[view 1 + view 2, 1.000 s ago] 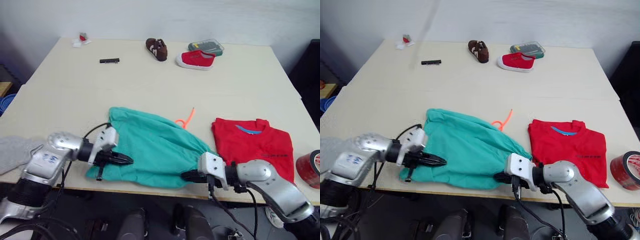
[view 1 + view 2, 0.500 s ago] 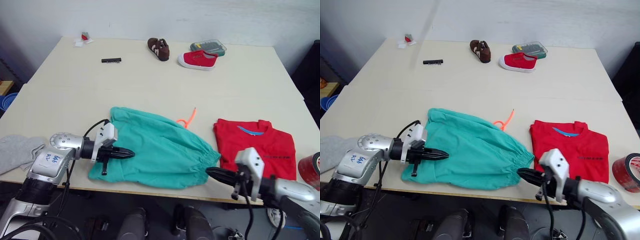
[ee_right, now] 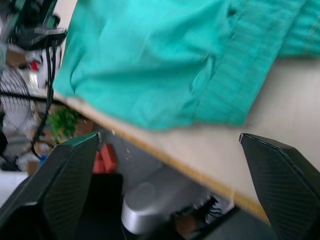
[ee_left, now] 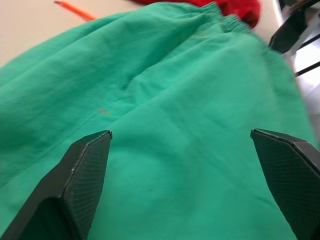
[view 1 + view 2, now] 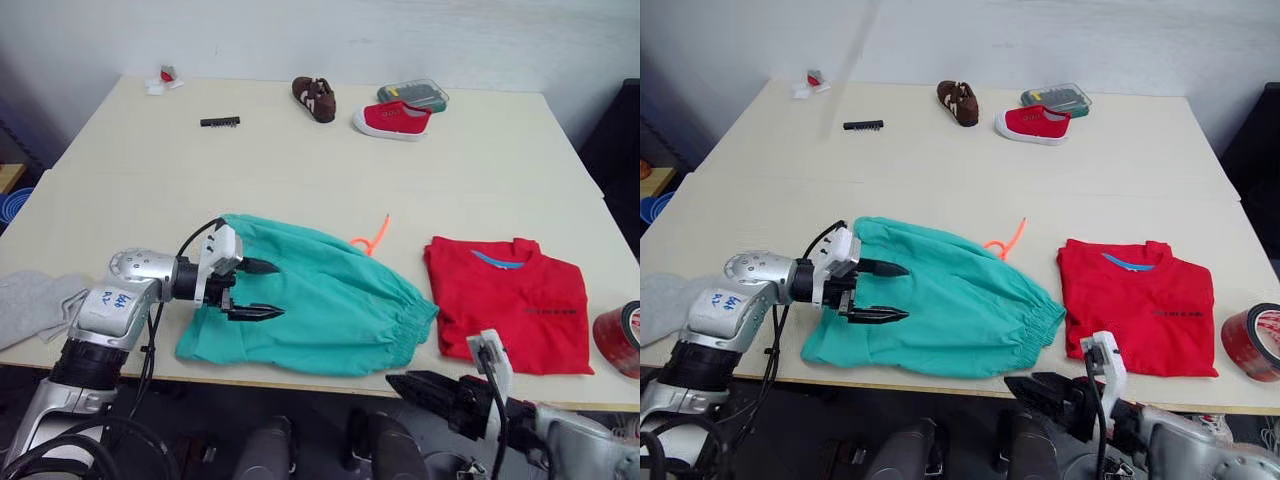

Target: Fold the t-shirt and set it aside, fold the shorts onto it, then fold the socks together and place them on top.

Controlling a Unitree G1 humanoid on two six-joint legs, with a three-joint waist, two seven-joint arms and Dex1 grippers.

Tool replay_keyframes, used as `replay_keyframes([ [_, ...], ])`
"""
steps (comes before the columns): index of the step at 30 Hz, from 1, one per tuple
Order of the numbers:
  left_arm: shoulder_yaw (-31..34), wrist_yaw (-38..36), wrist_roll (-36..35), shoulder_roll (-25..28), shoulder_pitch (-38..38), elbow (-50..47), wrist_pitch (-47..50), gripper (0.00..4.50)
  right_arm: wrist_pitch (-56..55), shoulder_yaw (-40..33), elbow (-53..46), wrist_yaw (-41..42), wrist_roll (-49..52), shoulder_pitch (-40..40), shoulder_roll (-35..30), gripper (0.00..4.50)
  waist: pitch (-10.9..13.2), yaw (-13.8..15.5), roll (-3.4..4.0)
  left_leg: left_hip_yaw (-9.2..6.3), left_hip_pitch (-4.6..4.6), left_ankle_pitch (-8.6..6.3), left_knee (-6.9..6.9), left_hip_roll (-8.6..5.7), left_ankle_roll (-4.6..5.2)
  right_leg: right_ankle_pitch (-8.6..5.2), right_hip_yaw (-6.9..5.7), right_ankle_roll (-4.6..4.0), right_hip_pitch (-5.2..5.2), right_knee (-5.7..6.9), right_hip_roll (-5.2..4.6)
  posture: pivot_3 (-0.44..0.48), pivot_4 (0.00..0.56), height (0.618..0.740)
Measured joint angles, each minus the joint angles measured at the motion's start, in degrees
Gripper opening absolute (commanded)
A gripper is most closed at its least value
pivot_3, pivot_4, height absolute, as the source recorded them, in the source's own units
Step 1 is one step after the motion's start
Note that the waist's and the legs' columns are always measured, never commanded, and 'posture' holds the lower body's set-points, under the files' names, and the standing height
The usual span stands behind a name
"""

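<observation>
Left eye view: the shorts [image 5: 310, 308] are spread flat near the front edge of the table [image 5: 300, 160], with the gathered waist turned toward the t-shirt [image 5: 510, 300] and the orange drawstring [image 5: 372, 238] protruding on the far side. The t-shirt is laid flat just beside the shorts on the robot's right, collar toward the far edge; the two garments are close but a narrow strip of table is seen between them. The left gripper [image 5: 262, 290] is positioned over the left portion of the shorts with its two fingers spread apart and nothing clamped between them; in the left wrist view the same fingers [image 4: 82, 175] are seen wide apart above the green fabric. The right gripper [image 5: 400, 380] is located at the table's front edge, a little above table-top height, in front of the waist end of the shorts; its fingers are parted, as shown in the right wrist view, and nothing is held. A grey sock [image 5: 35, 300] is seen at the table's left front corner. A roll of red tape [image 5: 618, 338] rests at the right edge. At the far side a brown shoe [image 5: 313, 98], a red canvas shoe [image 5: 392, 118], a clear case [image 5: 412, 93] and a small black strip [image 5: 218, 122] are laid well apart from the garments.
</observation>
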Motion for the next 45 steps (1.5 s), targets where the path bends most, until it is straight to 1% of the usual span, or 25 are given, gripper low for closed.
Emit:
replay_keyframes([
  [3,-0.9,0.2,2.4,-1.0,-0.3,3.2,-3.7,3.84,-0.4,2.8,3.2,-3.9,3.3,-4.1,0.3,4.50,0.0,-0.1,-0.03,0.10,0.03,0.01,0.01,0.00,0.02,0.03,0.04,0.05,0.02,0.00,0.00,0.000,0.150,0.740],
  [6,-1.2,0.4,3.5,-2.7,-0.7,6.1,-5.2,2.87,-0.4,5.0,5.0,-6.2,4.4,-7.7,0.3,4.50,-0.1,-0.1,-0.19,0.11,0.03,0.02,0.04,0.03,0.09,0.10,0.07,0.11,0.02,-0.02,0.00,0.000,0.150,0.740],
  [9,-1.4,0.9,4.2,-3.5,-2.3,6.3,-5.8,1.87,-0.5,6.5,7.1,-7.5,5.7,-10.8,0.9,4.50,-0.1,-0.2,-0.21,0.11,0.03,0.06,0.04,0.08,0.13,0.14,0.07,0.12,0.06,-0.12,0.00,0.000,0.150,0.740],
  [12,-1.9,1.3,6.3,-3.4,-2.5,6.9,-8.2,0.89,-0.6,8.3,9.2,-8.2,5.5,-13.8,2.5,3.89,-0.1,-0.9,-0.18,0.11,0.05,0.05,0.00,0.10,0.13,0.14,0.07,0.12,0.07,-0.12,0.01,0.000,0.150,0.740],
  [14,-3.3,1.8,8.5,-3.4,-2.1,8.8,-10.4,0.23,-0.5,9.0,10.6,-8.4,4.8,-15.1,3.3,3.16,-0.1,-1.3,-0.16,0.12,0.01,0.05,-0.01,0.10,0.12,0.15,0.07,0.12,0.01,-0.10,0.01,0.000,0.150,0.740],
  [15,-3.9,2.0,9.6,-3.4,-1.9,9.9,-11.8,0.00,-0.5,9.4,11.1,-8.4,4.2,-15.7,3.5,2.76,-0.1,-1.4,-0.16,0.15,0.01,0.05,-0.01,0.10,0.11,0.15,0.07,0.11,-0.02,-0.08,0.01,0.000,0.150,0.740],
  [20,-4.3,2.3,11.0,-3.6,-1.2,11.3,-16.0,0.00,-0.3,9.6,11.5,-7.5,0.9,-16.5,3.1,0.99,-0.1,-1.2,-0.11,0.20,-0.08,0.03,0.00,0.07,0.13,0.15,0.08,0.10,-0.09,-0.09,-0.02,0.000,0.150,0.740],
  [22,-4.3,2.5,11.2,-3.8,-1.2,12.1,-17.3,0.00,0.2,9.6,11.3,-5.6,-0.6,-17.2,1.5,0.24,-0.1,-1.2,-0.10,0.23,-0.07,-0.02,0.01,0.05,0.21,0.16,0.09,0.12,-0.07,-0.12,-0.05,0.000,0.150,0.740],
  [23,-4.2,2.8,11.4,-3.9,-1.2,12.4,-17.8,0.00,0.8,9.6,11.0,-4.4,-1.4,-18.1,0.6,0.05,-0.1,-1.2,-0.10,0.23,-0.06,-0.04,0.01,0.05,0.25,0.17,0.10,0.14,-0.05,-0.14,-0.05,0.000,0.150,0.740],
  [26,-4.0,4.3,12.2,-4.6,-1.6,13.1,-18.3,0.00,2.8,9.7,9.9,0.7,-3.0,-23.8,-2.8,0.05,0.0,-1.3,-0.03,0.23,-0.05,-0.02,0.04,0.06,0.28,0.21,0.13,0.19,-0.05,-0.16,-0.05,0.000,0.150,0.740],
  [28,-4.1,5.5,12.8,-5.2,-2.3,13.8,-18.2,0.00,4.5,10.4,9.6,4.8,-3.4,-31.2,-4.2,0.05,0.0,-1.3,0.01,0.23,-0.04,0.00,0.04,0.07,0.27,0.21,0.13,0.19,-0.06,-0.16,-0.04,0.000,0.150,0.740],
  [30,-4.0,6.0,12.9,-5.7,-2.5,14.2,-18.3,0.00,6.0,11.5,9.9,8.2,-3.7,-38.3,-4.1,0.05,0.0,-1.3,0.02,0.22,-0.01,0.00,0.02,0.11,0.25,0.20,0.09,0.19,-0.05,-0.14,-0.03,0.000,0.150,0.740],
  [33,-4.2,6.6,13.5,-6.4,-3.0,14.4,-18.4,0.00,8.8,16.3,13.9,13.3,-7.8,-49.3,-1.4,0.05,0.0,-1.3,0.05,0.24,-0.03,0.00,0.02,0.08,0.25,0.22,0.10,0.16,-0.09,-0.10,-0.05,0.000,0.150,0.740],
  [34,-4.2,6.8,13.6,-6.6,-3.0,14.4,-18.4,0.00,9.4,18.9,15.5,15.3,-10.8,-52.6,0.2,0.05,0.0,-1.3,0.05,0.26,-0.04,0.00,0.02,0.08,0.25,0.22,0.09,0.15,-0.09,-0.10,-0.05,0.000,0.150,0.740],
  [35,-4.1,6.9,13.7,-6.6,-3.1,14.5,-18.5,0.00,9.7,22.9,17.8,18.0,-15.8,-57.1,2.7,0.05,0.0,-1.4,0.05,0.29,-0.04,0.01,0.04,0.06,0.26,0.22,0.11,0.15,-0.11,-0.04,-0.06,0.000,0.150,0.740],
  [36,-4.2,7.3,13.9,-6.8,-3.3,14.5,-18.5,0.00,9.6,26.1,19.7,20.0,-19.9,-59.9,5.2,0.05,0.0,-1.4,0.06,0.31,-0.06,0.01,0.05,0.05,0.27,0.22,0.10,0.15,-0.14,0.02,-0.09,0.000,0.150,0.740],
  [40,-4.1,8.9,14.2,-7.5,-3.1,14.1,-18.3,0.00,7.5,34.4,26.5,26.4,-32.7,-64.6,12.1,0.05,-0.1,-1.3,0.06,0.31,-0.14,0.04,0.11,-0.08,0.32,0.24,0.12,0.14,-0.16,0.26,-0.18,0.000,0.150,0.740],
  [42,-3.7,10.0,14.2,-7.5,-2.3,13.1,-17.8,0.00,5.2,37.1,30.8,29.2,-39.3,-65.8,14.9,0.05,-0.1,-1.5,0.05,0.39,-0.13,0.07,0.13,-0.12,0.29,0.28,0.15,0.20,-0.15,0.27,-0.23,0.000,0.150,0.740],
  [44,-3.2,11.0,14.1,-7.4,-1.3,11.9,-17.2,0.00,3.2,38.1,33.7,31.5,-44.1,-66.1,17.0,0.05,-0.1,-1.6,0.05,0.40,-0.13,0.13,0.13,-0.13,0.18,0.29,0.15,0.21,-0.15,0.27,-0.24,0.000,0.150,0.740],
  [45,-2.9,11.4,14.1,-7.4,-0.7,11.4,-17.0,0.00,2.6,38.1,34.5,32.4,-45.6,-66.1,17.7,0.28,-0.1,-1.7,0.05,0.41,-0.13,0.15,0.13,-0.13,0.12,0.29,0.15,0.21,-0.16,0.27,-0.24,0.000,0.150,0.740],
])
